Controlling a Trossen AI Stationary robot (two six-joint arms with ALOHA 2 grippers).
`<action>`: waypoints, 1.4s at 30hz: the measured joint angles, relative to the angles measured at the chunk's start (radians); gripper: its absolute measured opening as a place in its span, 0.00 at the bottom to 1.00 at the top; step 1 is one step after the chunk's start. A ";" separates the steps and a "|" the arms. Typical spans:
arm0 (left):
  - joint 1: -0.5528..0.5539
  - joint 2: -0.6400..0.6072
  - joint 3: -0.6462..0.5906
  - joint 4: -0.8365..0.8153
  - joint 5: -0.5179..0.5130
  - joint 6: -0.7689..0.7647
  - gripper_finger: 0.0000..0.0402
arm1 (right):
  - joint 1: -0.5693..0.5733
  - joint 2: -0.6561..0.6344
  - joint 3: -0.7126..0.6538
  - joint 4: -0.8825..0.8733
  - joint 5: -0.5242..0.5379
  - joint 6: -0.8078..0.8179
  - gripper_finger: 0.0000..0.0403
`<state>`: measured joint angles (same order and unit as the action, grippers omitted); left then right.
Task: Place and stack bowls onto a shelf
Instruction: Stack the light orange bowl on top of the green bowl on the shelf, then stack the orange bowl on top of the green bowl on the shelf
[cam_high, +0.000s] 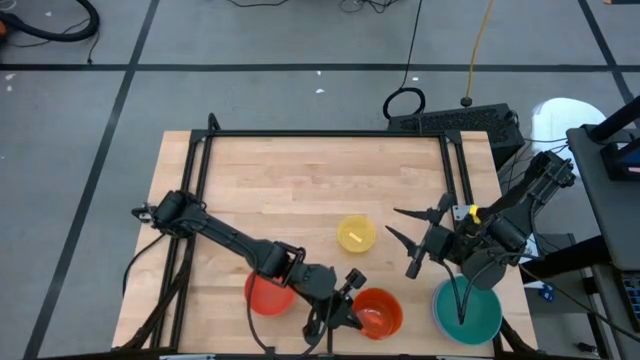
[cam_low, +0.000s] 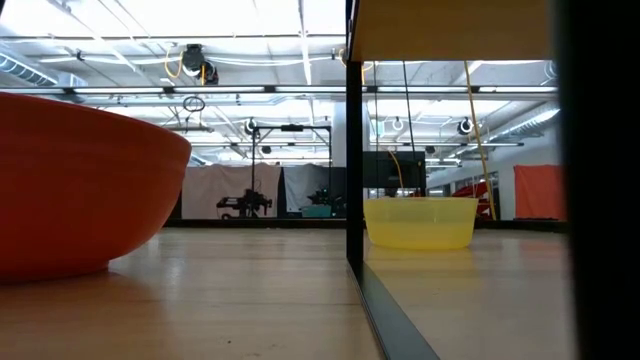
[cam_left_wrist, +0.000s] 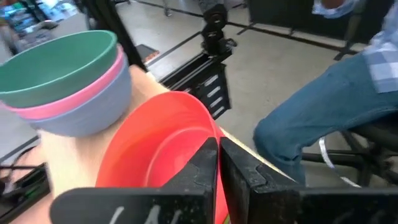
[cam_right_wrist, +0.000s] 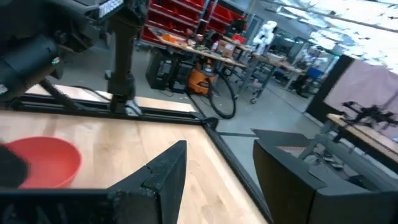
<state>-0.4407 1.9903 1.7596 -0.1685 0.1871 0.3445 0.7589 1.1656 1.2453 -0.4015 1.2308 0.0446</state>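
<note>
Item: red bowl (cam_left_wrist: 163, 146), pinched at its rim by my left gripper (cam_left_wrist: 219, 163), fingers closed on the wall. Light, stiff, slick plastic, I judge; the rim is the sensible hold. Just beyond it, a teal-pink-blue stack (cam_left_wrist: 68, 84). Farther off, my right gripper (cam_high: 408, 240) hangs open near the yellow bowl (cam_high: 356, 234).

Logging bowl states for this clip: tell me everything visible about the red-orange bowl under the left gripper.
The round red-orange plastic bowl is plain, smooth and glossy, a single colour. It is tilted and empty near the front edge of the pale wood shelf. The left gripper is shut on its rim, one finger inside and one outside. A stack of teal, pink and blue bowls stands beside it, apart from it.
</note>
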 joint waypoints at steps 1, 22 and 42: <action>-0.003 0.000 0.000 0.000 -0.012 0.005 0.04 | 0.000 0.000 0.000 0.000 -0.007 0.001 0.44; -0.051 -0.002 0.000 0.016 -0.120 0.081 0.08 | 0.000 0.000 0.000 0.000 -0.029 0.008 0.44; -0.121 -0.099 0.001 -0.474 -0.240 -0.328 0.05 | 0.000 0.000 -0.118 0.185 -0.110 0.006 0.44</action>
<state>-0.5618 1.8913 1.7601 -0.6424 -0.0529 0.0166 0.7589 1.1652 1.1278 -0.2165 1.1208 0.0503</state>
